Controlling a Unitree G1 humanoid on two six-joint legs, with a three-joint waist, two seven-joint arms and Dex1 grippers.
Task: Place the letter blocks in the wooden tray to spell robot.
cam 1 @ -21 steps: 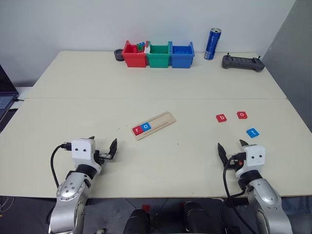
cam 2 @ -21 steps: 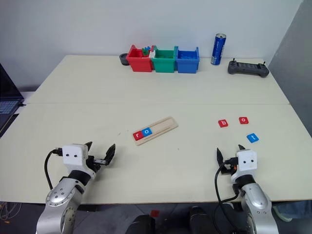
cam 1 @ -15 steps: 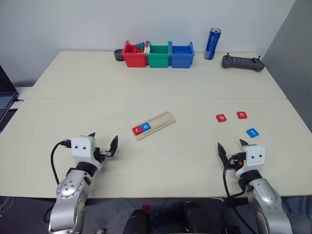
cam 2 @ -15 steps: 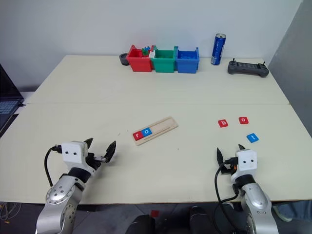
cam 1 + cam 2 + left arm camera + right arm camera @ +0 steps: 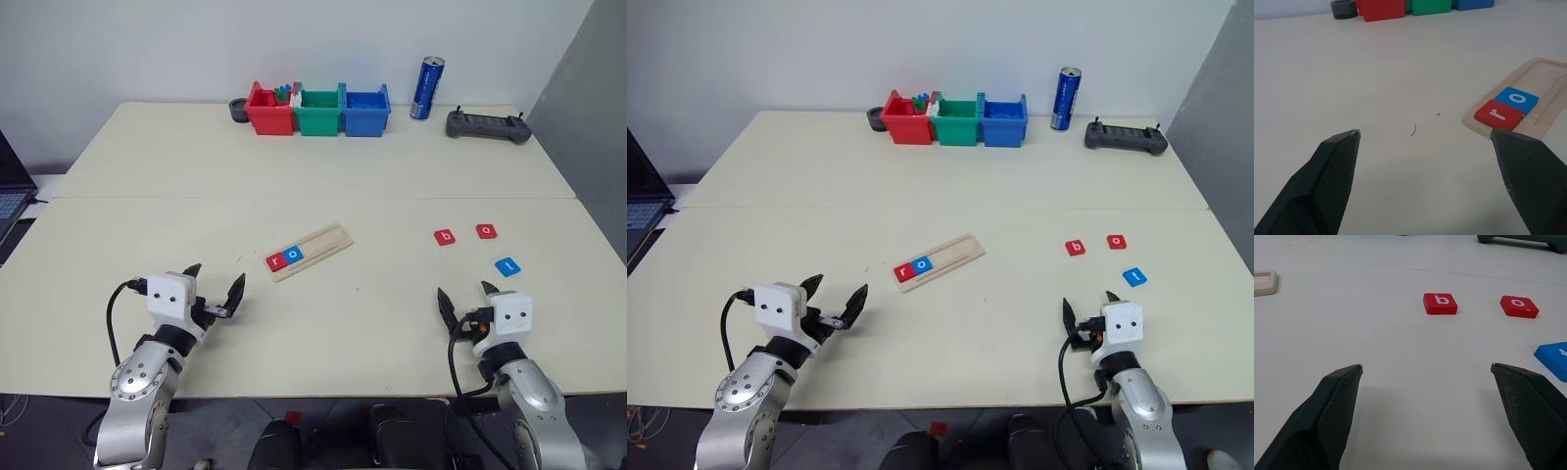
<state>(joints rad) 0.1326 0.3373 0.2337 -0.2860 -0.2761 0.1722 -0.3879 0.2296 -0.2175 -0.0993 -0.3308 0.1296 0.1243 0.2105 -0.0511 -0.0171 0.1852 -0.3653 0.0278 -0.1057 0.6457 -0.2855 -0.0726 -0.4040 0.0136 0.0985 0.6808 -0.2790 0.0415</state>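
So the long pale wooden tray (image 5: 312, 251) sits angled near the middle of the cream surface (image 5: 343, 176), with a red square "r" block (image 5: 275, 261) and a blue square "o" block (image 5: 294, 255) already seated side by side at its near-left end, rest of the groove bare. Off to the right of the tray, well apart from it, lie the red "b" block (image 5: 445, 237), a red "o" block (image 5: 486, 231) just beside it, and a blue "t" block (image 5: 506, 265) a bit nearer the robot. Both end effectors hover low over the surface, fingers spread wide and holding nothing: the left end effector (image 5: 217, 291) near the tray's left end, the right end effector (image 5: 464, 297) short of the loose blocks. My guess is "b" comes next, and the right one is the natural pick. I'd come straight down, pinch two opposite edges of that thin tile, and set it flush against the "o" without bumping it.
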